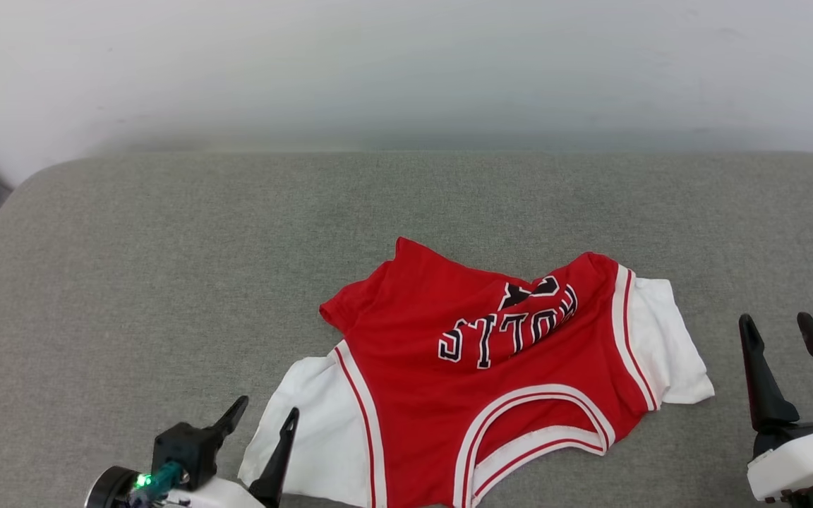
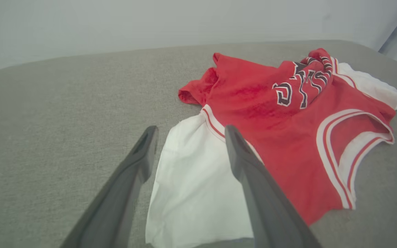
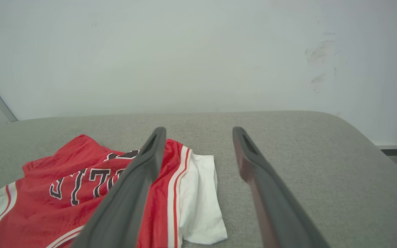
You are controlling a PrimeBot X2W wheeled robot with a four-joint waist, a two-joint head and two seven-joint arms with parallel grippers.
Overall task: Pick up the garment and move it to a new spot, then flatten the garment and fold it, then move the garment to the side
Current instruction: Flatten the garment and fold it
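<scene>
The garment (image 1: 449,367) is a red jersey T-shirt with white sleeves and black lettering, lying rumpled on the grey cushion with its collar toward me and its far hem bunched up. In the left wrist view the garment (image 2: 288,120) shows with one white sleeve (image 2: 195,179) in front. My left gripper (image 1: 262,416) stands open by that sleeve's near left edge, and its fingertips (image 2: 231,132) frame the sleeve in the wrist view, with nothing held. My right gripper (image 1: 777,328) is open, right of the other white sleeve (image 1: 667,339) and apart from it. The right wrist view has the garment (image 3: 81,186) at lower left.
The grey fabric cushion (image 1: 166,268) spreads wide to the left, behind and to the right of the shirt. A pale wall (image 1: 406,63) rises just behind its rounded far edge. The cushion's right corner (image 3: 353,137) drops off toward the floor.
</scene>
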